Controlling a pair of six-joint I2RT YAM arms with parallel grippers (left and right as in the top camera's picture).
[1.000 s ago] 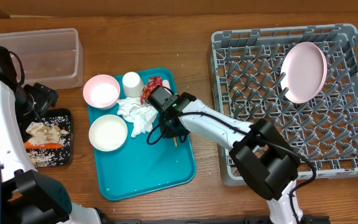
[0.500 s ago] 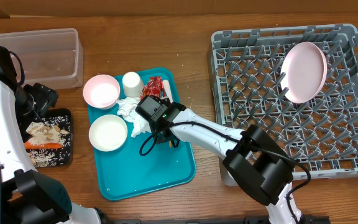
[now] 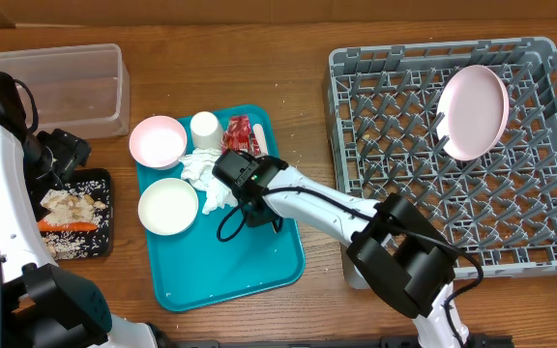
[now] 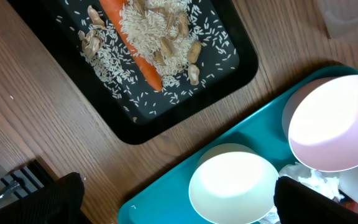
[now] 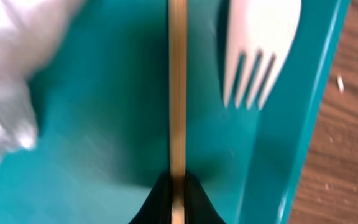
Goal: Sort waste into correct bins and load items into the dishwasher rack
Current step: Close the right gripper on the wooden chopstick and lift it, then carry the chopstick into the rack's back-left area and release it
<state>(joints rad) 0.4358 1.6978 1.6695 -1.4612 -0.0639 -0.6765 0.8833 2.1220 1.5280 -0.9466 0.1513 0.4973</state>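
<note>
Right arm: we see it reaching across the teal tray (image 3: pixel 230 280), wrist tipped down.
Right gripper (image 5: pixel 178 208): pinched closed on a thin tan stick (image 5: pixel 178 93).
Fork (image 5: pixel 261 37): on the tray, just beside the stick.
Left gripper (image 4: pixel 176 202): we see it spread wide near the black tray.

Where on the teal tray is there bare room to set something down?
Bare: the near half of the teal tray, below the white bowl and right gripper, shut on a stick. Crowded: far half, with pink bowl, cup, napkins, fork.

Black tray (image 4: pixel 241 65) holding carrot (image 4: pixel 132 46) and rice (image 4: pixel 148 25), teal tray (image 4: pixel 253 134) with white bowl (image 4: pixel 232 186), pink bowl (image 4: pixel 334 121), on wooden table (image 4: pixel 42 124)
</note>
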